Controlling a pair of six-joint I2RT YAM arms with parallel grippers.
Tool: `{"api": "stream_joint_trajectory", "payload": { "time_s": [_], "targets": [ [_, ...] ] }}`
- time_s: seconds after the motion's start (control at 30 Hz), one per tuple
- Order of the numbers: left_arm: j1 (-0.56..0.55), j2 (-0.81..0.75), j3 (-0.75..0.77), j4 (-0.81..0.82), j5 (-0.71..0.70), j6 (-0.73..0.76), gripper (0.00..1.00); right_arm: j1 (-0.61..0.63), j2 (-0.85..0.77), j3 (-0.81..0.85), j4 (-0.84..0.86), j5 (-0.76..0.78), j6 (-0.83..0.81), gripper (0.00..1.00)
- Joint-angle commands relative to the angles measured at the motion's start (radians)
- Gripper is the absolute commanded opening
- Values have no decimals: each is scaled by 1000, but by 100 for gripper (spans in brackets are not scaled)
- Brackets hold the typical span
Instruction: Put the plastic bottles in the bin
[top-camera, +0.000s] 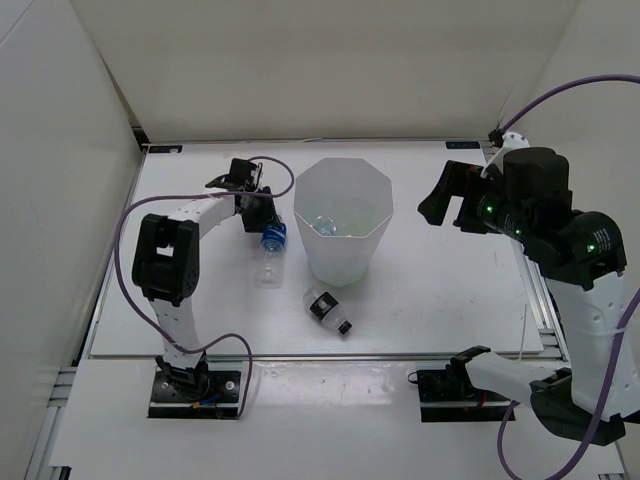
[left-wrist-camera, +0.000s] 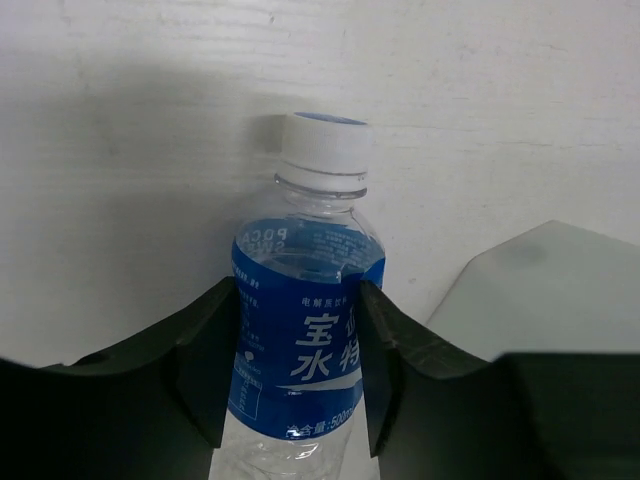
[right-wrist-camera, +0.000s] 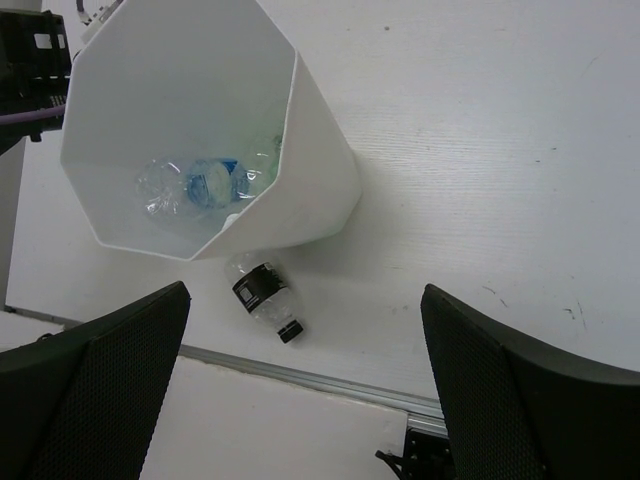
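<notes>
**L hand on bottle, bin just to its R**
Your L hand (left-wrist-camera: 298, 296) looks clamped on the label of the blue-label bottle (left-wrist-camera: 305, 330), which lies on the tabletop (top-camera: 450, 300) just L of the bin (top-camera: 340, 262). Its long axis runs w/ the hand's reach, cap pointing away from the wrist. Next move, I'd judge: lift, then swing R over the rim. L arm is reached fwd, wrist low. R hand (top-camera: 448, 205) hangs wide open & empty, well R of the bin. The black-label bottle (top-camera: 328, 310) lies just in front of the bin.

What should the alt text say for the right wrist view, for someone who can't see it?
Looking down into a white many-sided bin holding clear bottles, one blue-labelled. A short black-labelled bottle lies on the table beside its base; the right gripper is open wide at the bottom.
</notes>
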Motion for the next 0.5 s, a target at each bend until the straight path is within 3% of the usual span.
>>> {"api": "stream_joint_trajectory", "payload": {
  "time_s": [0.0, 0.1, 0.17, 0.3, 0.4, 0.47],
  "targets": [
    [-7, -76, 16, -93, -68, -46, 52, -11, -1, 0, 24, -9, -35, 100],
    [-7, -185, 81, -171, -197, -109, 44, -11, 8, 0, 33, -21, -35, 100],
    [-37, -255, 153, -201, -271, -144, 44, -11, 8, -9, 33, -22, -24, 100],
    [-103, -358, 486, -294, -496, -164, 45, -11, 8, -57, 52, -45, -4, 100],
    [-146, -369, 599, -294, -523, -164, 45, -11, -18, -106, 75, -57, 19, 100],
    [-191, -404, 613, -209, -492, -143, 45, -11, -30, -134, 87, -68, 40, 100]
  ]
}}
